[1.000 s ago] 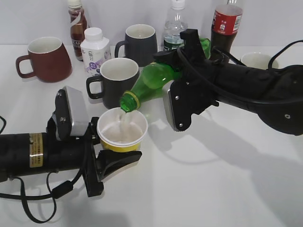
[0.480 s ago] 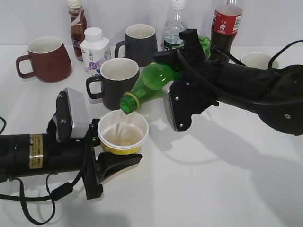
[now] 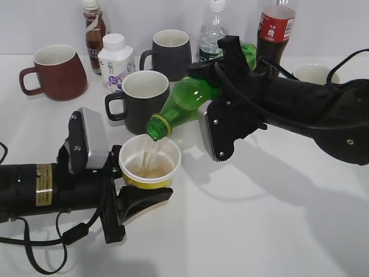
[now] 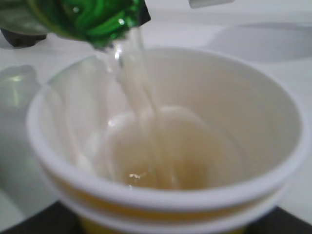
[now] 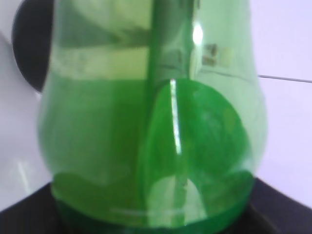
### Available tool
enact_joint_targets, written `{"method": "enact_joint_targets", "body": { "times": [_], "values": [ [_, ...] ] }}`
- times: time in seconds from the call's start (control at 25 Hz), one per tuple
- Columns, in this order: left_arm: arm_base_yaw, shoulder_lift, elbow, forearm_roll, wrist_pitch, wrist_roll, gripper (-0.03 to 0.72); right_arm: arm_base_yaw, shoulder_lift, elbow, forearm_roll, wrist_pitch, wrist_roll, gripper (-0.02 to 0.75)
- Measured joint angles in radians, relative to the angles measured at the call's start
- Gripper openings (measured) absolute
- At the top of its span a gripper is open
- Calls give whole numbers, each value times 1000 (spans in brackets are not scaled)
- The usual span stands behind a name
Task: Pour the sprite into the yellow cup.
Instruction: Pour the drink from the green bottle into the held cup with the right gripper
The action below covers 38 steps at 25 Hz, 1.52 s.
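Sprite bottle [image 3: 187, 99] clamped in the right gripper [image 3: 222, 72], tipped steeply with its neck pointing down and away from the jaws, green neck ring [image 3: 157, 128] just above the yellow cup [image 3: 149, 164]. Thin clear stream [image 4: 141, 97] falling from the bottle mouth [image 4: 105, 22] into the white inside of the cup, a shallow pool of pale liquid [image 4: 161, 168] at the bottom. In the right wrist view, green translucent bottle body [image 5: 151, 126] filling nearly the whole picture, seated against the dark gripper base at the lower edge.

Yellow cup held by the left gripper [image 3: 134, 186], black fingers [image 3: 144, 199] closed around its lower wall, rim above them and directly ahead of that wrist camera. Cup upright, white rim [image 4: 161, 197] close to the lens.

Beyond the cup, away from the left gripper: dark grey mug [image 3: 141, 98] just behind the bottle neck, second dark grey mug [image 3: 170, 53] farther back, brown-red mug [image 3: 55, 72] off to the left gripper's outer side. White small bottle [image 3: 115, 60] and brown drink bottle [image 3: 94, 32] between the mugs. Clear water bottle [image 3: 213, 32] and cola bottle [image 3: 275, 32] behind the right arm, a white cup [image 3: 314, 73] beside that arm. All on the white table [image 3: 242, 231].
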Motion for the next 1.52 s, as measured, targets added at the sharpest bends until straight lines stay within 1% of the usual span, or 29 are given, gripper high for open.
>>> {"method": "enact_joint_targets", "body": {
  "times": [1.52],
  "values": [
    [0,0,0,1,8,0,409,0,-2,0,0,0,-11,418]
  ]
}}
